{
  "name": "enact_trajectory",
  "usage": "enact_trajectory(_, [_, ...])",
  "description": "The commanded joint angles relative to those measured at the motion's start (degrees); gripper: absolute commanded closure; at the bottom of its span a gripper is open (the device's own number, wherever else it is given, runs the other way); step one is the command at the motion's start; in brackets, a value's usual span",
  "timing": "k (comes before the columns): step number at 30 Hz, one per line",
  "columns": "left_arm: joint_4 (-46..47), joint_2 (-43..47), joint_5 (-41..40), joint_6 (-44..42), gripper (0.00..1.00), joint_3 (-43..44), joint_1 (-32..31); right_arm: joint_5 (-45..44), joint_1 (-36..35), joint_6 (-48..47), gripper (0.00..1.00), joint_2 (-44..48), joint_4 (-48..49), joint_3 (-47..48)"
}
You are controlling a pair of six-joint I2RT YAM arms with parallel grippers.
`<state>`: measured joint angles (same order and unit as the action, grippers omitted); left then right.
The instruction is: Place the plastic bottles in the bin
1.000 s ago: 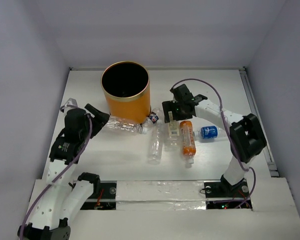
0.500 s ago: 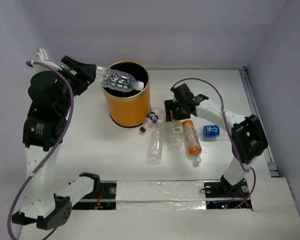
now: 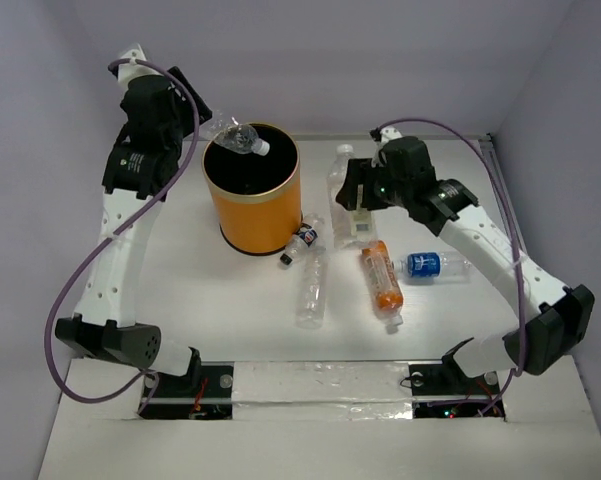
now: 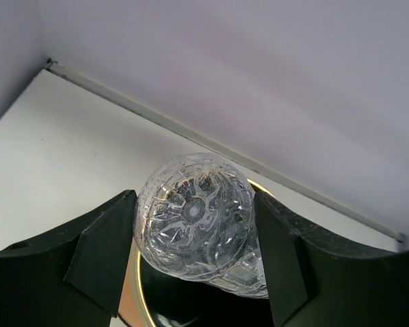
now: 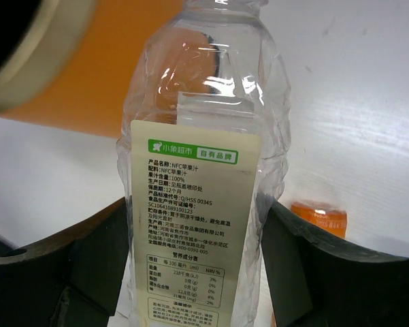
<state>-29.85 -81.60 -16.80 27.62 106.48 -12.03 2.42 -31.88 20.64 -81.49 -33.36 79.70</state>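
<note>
Top external view: the left gripper [image 3: 218, 130], raised at the far left, is clamped on a clear bottle [image 3: 237, 138]. That bottle tilts cap-first over the far-left rim of the orange-yellow bin [image 3: 255, 215], its cap above the black inside. The right gripper [image 3: 360, 196], right of the bin, is closed on a pale yellow-labelled bottle [image 3: 341, 178] whose cap points to the far side. Four bottles lie on the white table [image 3: 180, 290]:

- a small dark-labelled bottle [image 3: 298, 245], just beside the near-right foot of the bin;
- a second clear bottle [image 3: 311, 286], nearer than the dark-labelled one;
- an orange-labelled bottle [image 3: 378, 278], to the right of the second clear bottle;
- a blue-labelled bottle [image 3: 420, 264], furthest right.

Left wrist view: the ribbed base of the held clear bottle faces the camera. The black fingers [image 4: 102, 252] press it on both sides, and part of the gold rim shows below.

Right wrist view: the pale label with printed text faces the camera between the two fingers. The orange wall of the bin is behind at the left, and the orange-labelled bottle is at the right.
</note>
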Motion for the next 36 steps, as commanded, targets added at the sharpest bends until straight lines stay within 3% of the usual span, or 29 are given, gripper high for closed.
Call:
enact_trajectory(1, [8.3, 2.59, -4.91, -6.16, 0.71, -2.49, -2.02, 1.36, 0.24, 0.97, 0.4, 3.27, 1.72, 8.35])
enact_trajectory(8, [16.04, 2.68, -16.33, -19.25, 0.66, -8.21, -11.87, 7.42, 0.24, 6.51, 0.4, 0.03, 15.41, 20.64])
enact_trajectory(11, [18.15, 2.76, -19.06, -22.69, 0.56, -11.37, -13.89, 8.48, 0.24, 10.19, 0.4, -3.13, 24.18, 23.65])
enact_trajectory(14, [18.51, 2.94, -20.03, -23.13, 0.32, -13.13, -13.9, 8.22, 0.24, 14.24, 0.4, -7.17, 31.22, 25.84])
enact_trajectory(15, [18.25, 2.94, -19.94, -23.05, 0.18, -13.31, -13.9, 8.31, 0.24, 15.29, 0.4, -8.23, 32.47, 26.46])
enact_trajectory(18, [17.46, 3.38, -18.46, -21.73, 0.01, -12.61, -13.9, 8.4, -0.28, 18.46, 0.4, -12.27, 37.4, 28.05])
enact_trajectory(24, [14.12, 4.43, -13.01, -17.43, 0.01, -9.1, -13.9, 6.03, -1.87, 18.82, 0.4, -17.64, 42.32, 29.72])
enact_trajectory(30, [6.66, 6.45, -8.61, -10.67, 0.01, -6.02, -13.9, 1.11, -6.0, 7.69, 0.39, -22.65, 41.9, 32.18])
enact_trajectory(36, [3.92, 12.16, -5.89, -6.09, 0.08, -9.18, -13.9, -1.8, -9.6, 3.18, 0.34, -24.94, 41.63, 30.87])
